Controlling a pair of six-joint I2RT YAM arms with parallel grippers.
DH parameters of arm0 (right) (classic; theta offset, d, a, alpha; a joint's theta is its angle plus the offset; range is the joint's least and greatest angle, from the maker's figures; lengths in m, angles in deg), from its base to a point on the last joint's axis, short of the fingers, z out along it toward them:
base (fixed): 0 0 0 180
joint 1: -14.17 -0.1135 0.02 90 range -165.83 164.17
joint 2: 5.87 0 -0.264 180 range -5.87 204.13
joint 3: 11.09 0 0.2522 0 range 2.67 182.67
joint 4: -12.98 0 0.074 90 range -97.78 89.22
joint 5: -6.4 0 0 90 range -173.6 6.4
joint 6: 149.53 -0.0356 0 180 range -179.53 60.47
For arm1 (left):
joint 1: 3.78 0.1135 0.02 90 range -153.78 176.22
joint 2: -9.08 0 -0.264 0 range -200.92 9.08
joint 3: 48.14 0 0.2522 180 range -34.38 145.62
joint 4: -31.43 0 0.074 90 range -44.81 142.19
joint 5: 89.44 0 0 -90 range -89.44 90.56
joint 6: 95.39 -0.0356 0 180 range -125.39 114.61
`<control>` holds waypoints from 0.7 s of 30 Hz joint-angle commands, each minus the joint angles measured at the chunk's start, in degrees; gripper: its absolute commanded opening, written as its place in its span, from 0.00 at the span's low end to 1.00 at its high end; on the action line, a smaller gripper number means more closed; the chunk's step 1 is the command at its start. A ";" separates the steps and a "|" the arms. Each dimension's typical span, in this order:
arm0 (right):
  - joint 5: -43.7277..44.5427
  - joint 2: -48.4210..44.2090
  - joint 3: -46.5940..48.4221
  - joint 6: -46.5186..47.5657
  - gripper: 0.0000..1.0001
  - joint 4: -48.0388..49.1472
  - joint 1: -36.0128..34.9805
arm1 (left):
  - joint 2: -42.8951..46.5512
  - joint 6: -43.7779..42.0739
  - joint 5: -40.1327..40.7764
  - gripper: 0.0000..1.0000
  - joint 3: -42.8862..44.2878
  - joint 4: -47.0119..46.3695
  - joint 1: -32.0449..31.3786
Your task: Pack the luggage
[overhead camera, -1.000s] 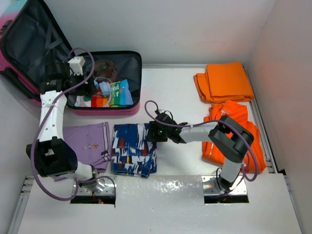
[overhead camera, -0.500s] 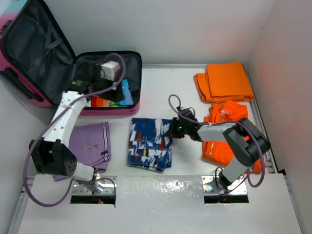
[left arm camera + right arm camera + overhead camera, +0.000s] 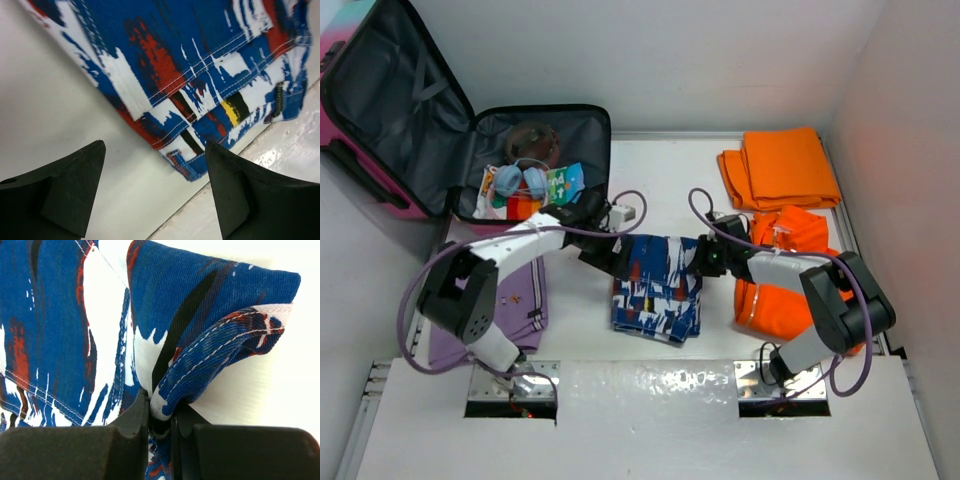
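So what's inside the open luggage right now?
Light-blue headphones, a green packet, a red-orange item and a brown object lie in the luggage; anything beneath them is covered.

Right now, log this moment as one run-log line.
left pincer: open, beside blue patterned garment | right pincer: shut on garment edge | luggage: open, garment not yet inside

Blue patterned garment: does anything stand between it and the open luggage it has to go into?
Yes. The left arm stretches across the table between the garment and the luggage, its open left pincer at the garment's left edge. The right pincer is shut on its right edge.
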 commanded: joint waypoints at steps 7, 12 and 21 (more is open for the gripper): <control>4.95 -4.39 -3.33 3.40 0.00 -2.65 0.50 | -9.57 11.27 -1.72 0.79 -2.60 -9.50 -3.44; 4.86 -5.81 -3.94 3.58 0.00 -2.04 -0.37 | -15.99 13.12 -0.66 0.73 -0.92 -11.52 -3.52; 4.33 -5.54 -4.91 -1.26 0.00 3.50 -2.05 | -22.41 16.11 -7.60 0.42 -0.04 -17.41 -6.07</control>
